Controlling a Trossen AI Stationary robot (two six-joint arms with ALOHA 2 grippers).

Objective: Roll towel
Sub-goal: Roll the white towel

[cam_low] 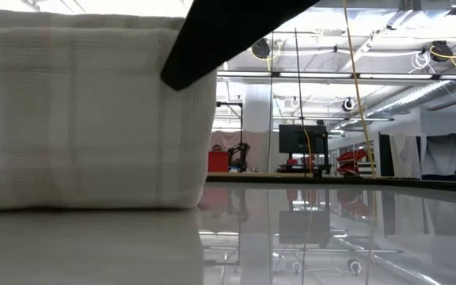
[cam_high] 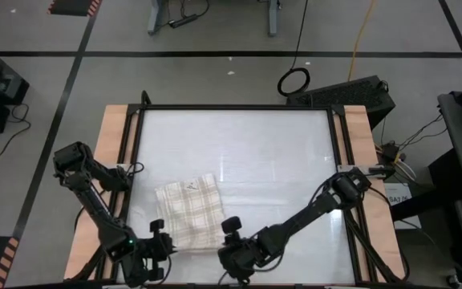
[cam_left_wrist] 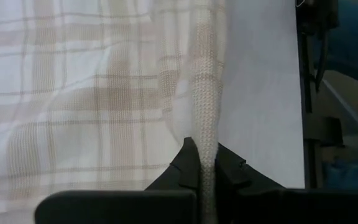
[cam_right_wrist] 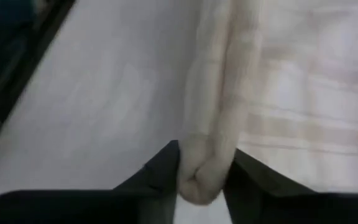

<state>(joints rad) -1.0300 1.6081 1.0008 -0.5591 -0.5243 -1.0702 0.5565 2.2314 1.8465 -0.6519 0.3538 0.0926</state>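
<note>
The towel [cam_high: 187, 210], cream-white with a beige plaid check and a small tag, lies folded on the white table near its front edge. It fills the left of the low view [cam_low: 85, 119]. My left gripper [cam_high: 158, 234] is at the towel's near left corner and is shut on it [cam_left_wrist: 207, 152]. My right gripper [cam_high: 231, 230] is at the towel's near right corner and is shut on it [cam_right_wrist: 205, 158]. The far part of the towel rests flat on the table. My left gripper pinches the towel's thick near edge [cam_left_wrist: 206, 140] between its two fingers [cam_left_wrist: 188, 167], at the left end. The fingers come from the table's near side. The edge rises off the table into the fingers; the cloth beyond lies on the table. My right gripper pinches a bunched, rolled-over fold at the right end of the towel's near edge [cam_right_wrist: 204, 146] between its two fingers [cam_right_wrist: 165, 171], several layers thick. The fingers come from the table's near side. The cloth beyond the fingers lies on the table.
The white table top [cam_high: 279, 160] stretches free behind and to the right of the towel inside a dark frame [cam_high: 235, 107]. Wooden strips [cam_high: 112, 144] run along both sides. A dark finger of my right gripper reaches into the top of the low view.
</note>
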